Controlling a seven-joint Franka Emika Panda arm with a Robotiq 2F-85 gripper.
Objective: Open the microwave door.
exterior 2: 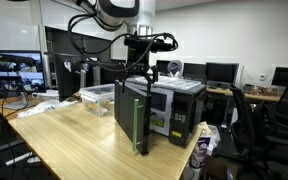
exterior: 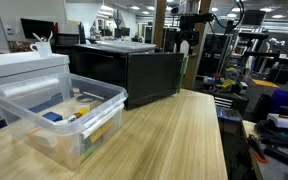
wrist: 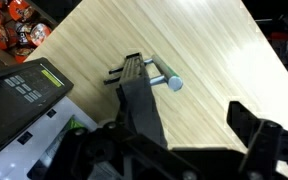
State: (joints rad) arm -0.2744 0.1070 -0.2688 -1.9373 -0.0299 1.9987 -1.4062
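Bright ceiling panels far behind the microwave (exterior: 104,65) light an exterior view evenly, and the table (exterior: 184,140) in front of it shows a pale sheen with only faint shadows. In an exterior view from the door side the room is dimmer, the microwave (exterior 2: 179,105) dark against unlit monitors (exterior 2: 9,62) behind it. In the wrist view the wood beside the microwave is brightly lit, while the near foreground is dark and out of focus; all pictures are coarse and soft
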